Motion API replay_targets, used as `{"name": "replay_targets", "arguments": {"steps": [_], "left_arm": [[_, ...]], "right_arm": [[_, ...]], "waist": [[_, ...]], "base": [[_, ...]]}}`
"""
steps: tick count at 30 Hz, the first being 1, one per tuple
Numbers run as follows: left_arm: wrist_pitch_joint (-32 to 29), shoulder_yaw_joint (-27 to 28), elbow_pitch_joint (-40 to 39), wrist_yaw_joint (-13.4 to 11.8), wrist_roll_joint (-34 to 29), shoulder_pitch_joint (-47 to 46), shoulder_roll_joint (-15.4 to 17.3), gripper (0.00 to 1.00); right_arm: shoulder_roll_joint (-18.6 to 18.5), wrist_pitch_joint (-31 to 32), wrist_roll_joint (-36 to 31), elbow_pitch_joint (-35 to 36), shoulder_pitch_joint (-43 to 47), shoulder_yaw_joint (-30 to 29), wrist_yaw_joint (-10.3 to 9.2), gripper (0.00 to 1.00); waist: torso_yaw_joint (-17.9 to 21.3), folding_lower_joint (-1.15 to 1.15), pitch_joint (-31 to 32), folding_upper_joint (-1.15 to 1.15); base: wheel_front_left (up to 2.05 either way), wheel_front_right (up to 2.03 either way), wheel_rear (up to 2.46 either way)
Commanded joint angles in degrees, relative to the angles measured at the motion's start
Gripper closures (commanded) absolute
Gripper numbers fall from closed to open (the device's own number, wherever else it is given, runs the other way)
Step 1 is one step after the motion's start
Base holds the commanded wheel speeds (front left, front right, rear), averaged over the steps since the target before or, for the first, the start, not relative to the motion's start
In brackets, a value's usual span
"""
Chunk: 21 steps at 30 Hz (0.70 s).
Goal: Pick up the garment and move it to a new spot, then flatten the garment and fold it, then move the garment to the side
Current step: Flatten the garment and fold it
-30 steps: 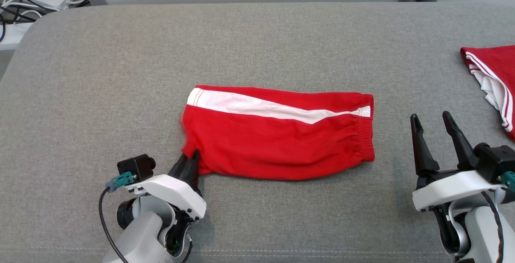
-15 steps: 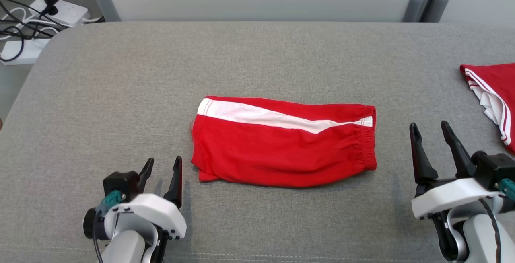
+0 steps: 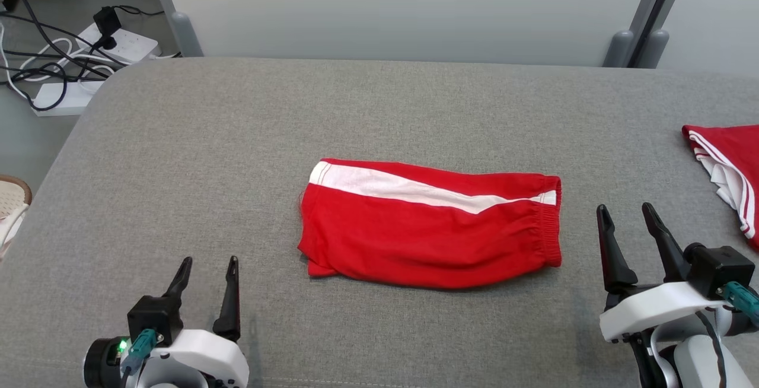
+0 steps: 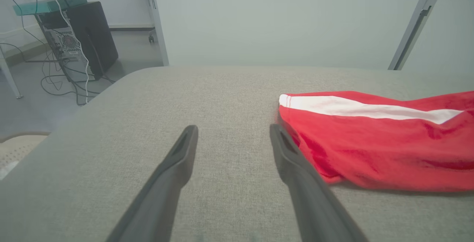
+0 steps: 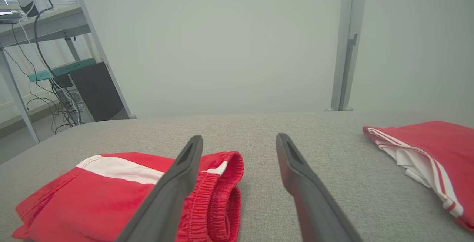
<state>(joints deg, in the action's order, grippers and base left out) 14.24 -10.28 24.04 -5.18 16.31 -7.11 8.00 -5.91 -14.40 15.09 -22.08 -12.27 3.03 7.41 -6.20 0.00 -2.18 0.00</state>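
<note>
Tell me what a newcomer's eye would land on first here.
The folded red shorts with a white stripe stand out, lying in the middle of the grey fabric surface. A second red-and-white garment lies at its right edge. The left gripper and right gripper flank the shorts, jaws open, holding nothing.

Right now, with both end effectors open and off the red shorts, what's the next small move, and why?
Probably ease the left end effector toward the near-left corner of the red shorts for a grip. The shorts lie flat, folded in half, and it and the right end effector stand open, clear of the cloth, so a further fold or the move aside needs a grip first.
</note>
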Motion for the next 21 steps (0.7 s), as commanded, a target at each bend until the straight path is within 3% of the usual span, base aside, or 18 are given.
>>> {"name": "replay_targets", "arguments": {"steps": [1,21], "left_arm": [[0.75,3.09,-2.80,-0.28,-1.26,-0.57,0.95,0.00],[0.75,11.20,-9.50,2.88,-8.59,5.10,-1.67,0.00]], "right_arm": [[-0.29,-0.60,-0.64,0.94,-0.31,1.46,0.08,0.00],[1.60,-0.60,-3.23,1.36,2.17,-0.65,0.08,0.00]], "waist": [[0.12,0.00,0.26,0.00],[3.58,0.00,3.18,0.00]], "base": [[0.00,0.00,0.00],[0.00,0.00,0.00]]}}
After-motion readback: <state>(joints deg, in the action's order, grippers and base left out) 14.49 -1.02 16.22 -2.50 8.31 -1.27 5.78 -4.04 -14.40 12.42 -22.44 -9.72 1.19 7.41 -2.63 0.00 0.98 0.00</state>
